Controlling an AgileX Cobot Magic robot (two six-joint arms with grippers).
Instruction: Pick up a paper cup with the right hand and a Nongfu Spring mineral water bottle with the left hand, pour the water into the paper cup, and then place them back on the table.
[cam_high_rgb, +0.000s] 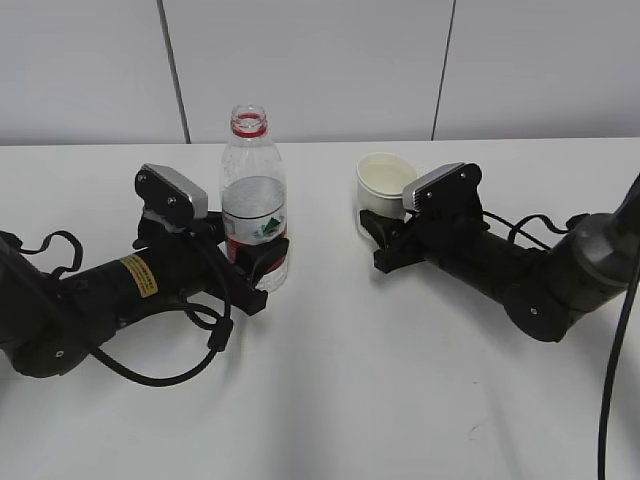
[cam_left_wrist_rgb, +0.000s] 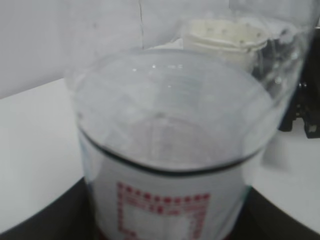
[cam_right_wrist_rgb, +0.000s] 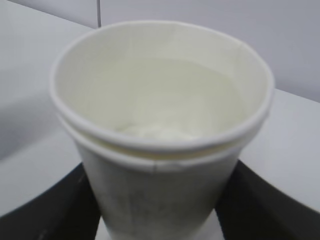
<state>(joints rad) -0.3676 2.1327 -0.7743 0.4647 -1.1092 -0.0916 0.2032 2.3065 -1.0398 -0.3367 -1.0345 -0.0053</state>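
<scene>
One large plain white table (cam_high_rgb: 330, 400) holds two things. On the left stands one clear plastic Nongfu Spring mineral water bottle (cam_high_rgb: 254, 205) with a red neck ring and red label, upright, uncapped. The left hand (cam_high_rgb: 262, 262), a black gripper on an arm with a yellow sticker, has its fingers closed around the bottle's lower body. On the right, one small cream-white paper cup (cam_high_rgb: 383, 185), showing a doubled rim up close, stands upright, gripped at its base by the right hand (cam_high_rgb: 385, 232), also black. Two grippers, each holding one thing.

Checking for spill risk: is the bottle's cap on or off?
Off. The bottle stands upright with its mouth open above the red neck ring; no cap shows anywhere.
</scene>
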